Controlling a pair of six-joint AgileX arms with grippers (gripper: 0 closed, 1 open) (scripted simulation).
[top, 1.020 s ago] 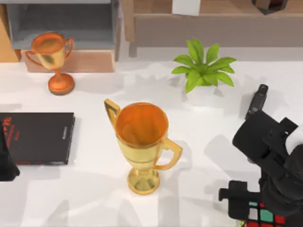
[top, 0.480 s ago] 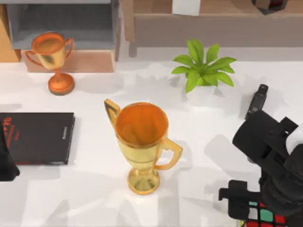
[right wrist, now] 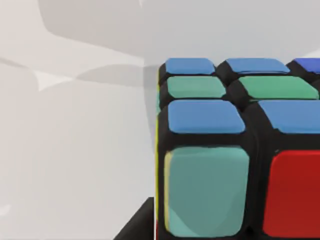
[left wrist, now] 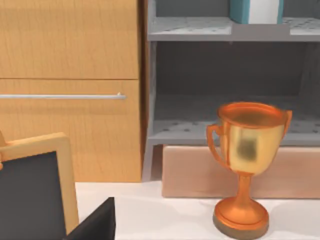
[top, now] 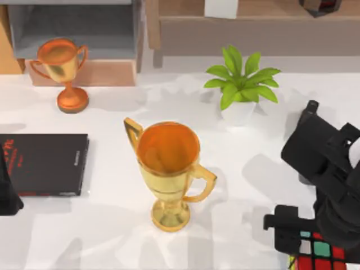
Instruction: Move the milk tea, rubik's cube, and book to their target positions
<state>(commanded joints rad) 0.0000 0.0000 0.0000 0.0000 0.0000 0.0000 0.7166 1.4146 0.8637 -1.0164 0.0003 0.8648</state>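
The rubik's cube (top: 322, 250) sits at the table's front right corner and looms close in the right wrist view (right wrist: 225, 150), with blue, green, teal and red stickers showing. My right gripper (top: 308, 246) is shut on it; one black finger (top: 284, 233) presses its left side and the arm covers the other. The book (left wrist: 255, 10), teal covers around white page edges, stands on the grey shelf's upper level. The milk tea is out of view. My left arm (top: 7, 188) is parked at the left edge.
A tall gold trophy (top: 169, 171) stands mid-table and a smaller bronze one (top: 64, 73) before the grey shelf (top: 73, 28). A thin black book (top: 45, 163) lies at the left. At the back right are a potted plant (top: 241, 84) and a small black object (top: 308, 109).
My right gripper and the rubik's cube have shifted together slightly to the right and toward the back. The left arm has not moved.
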